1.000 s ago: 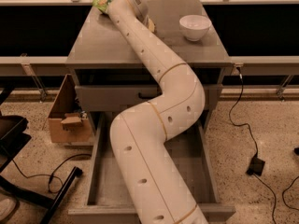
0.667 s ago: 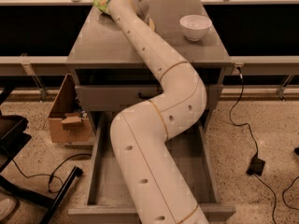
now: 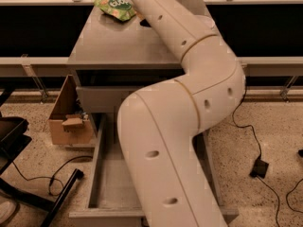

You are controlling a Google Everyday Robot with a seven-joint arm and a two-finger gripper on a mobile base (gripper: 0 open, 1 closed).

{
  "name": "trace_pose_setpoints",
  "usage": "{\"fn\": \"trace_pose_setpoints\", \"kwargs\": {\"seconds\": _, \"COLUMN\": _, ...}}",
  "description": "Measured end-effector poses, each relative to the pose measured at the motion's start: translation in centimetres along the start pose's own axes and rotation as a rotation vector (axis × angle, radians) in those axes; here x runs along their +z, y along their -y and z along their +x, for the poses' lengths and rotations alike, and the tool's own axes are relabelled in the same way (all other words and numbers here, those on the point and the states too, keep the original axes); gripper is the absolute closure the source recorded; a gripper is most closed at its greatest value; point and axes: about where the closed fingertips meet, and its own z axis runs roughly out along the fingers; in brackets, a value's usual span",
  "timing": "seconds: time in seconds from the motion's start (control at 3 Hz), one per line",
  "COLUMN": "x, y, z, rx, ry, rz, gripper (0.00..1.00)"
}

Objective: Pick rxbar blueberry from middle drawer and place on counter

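RISK: claw, out of view behind the arm near green bag (image 3: 115,4), may shove bag off worktop (image 3: 109,46) | CLAW: shut, hold cannot tell | rxbar blueberry: unconfirmed, maybe dark patch (image 3: 143,22) right of bag | middle drawer (image 3: 106,174): open, well below bag, mostly behind arm (image 3: 189,108)

Floor (image 3: 279,126) is speckled terrazzo, beige w/ dark flecks. Open cardboard box (image 3: 66,122) sits on it at the left, scrap cardboard inside. Black cable (image 3: 252,138) snakes across the right side to a power brick (image 3: 259,167); more cable on the left by a black leg (image 3: 61,195), prob a chair. Pale rail (image 3: 33,60) runs across the back, dark gap above it. Tool is hidden behind the arm.
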Motion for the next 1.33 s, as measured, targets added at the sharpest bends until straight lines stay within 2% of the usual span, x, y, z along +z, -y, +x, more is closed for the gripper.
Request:
{"fn": "trace_pose_setpoints", "kwargs": {"seconds": 0.33, "x": -5.3, "y": 0.6, "z": -0.2, "rx": 0.032, "ry": 0.006, "rz": -0.075, "gripper": 1.00}}
{"fn": "trace_pose_setpoints", "kwargs": {"seconds": 0.67, "x": -12.0, "y": 4.3, "z": -1.3, "rx": 0.098, "ry": 0.061, "rz": -0.199, "gripper": 1.00}}
{"fn": "trace_pose_setpoints", "kwargs": {"seconds": 1.0, "x": -20.0, "y": 6.6, "z": 0.6, "rx": 0.149, "ry": 0.075, "rz": -0.353, "gripper": 1.00}}
{"fn": "trace_pose_setpoints", "kwargs": {"seconds": 1.33, "x": -20.7, "y": 7.8, "z": 8.8, "rx": 0.148, "ry": -0.079, "rz": -0.430, "gripper": 1.00}}
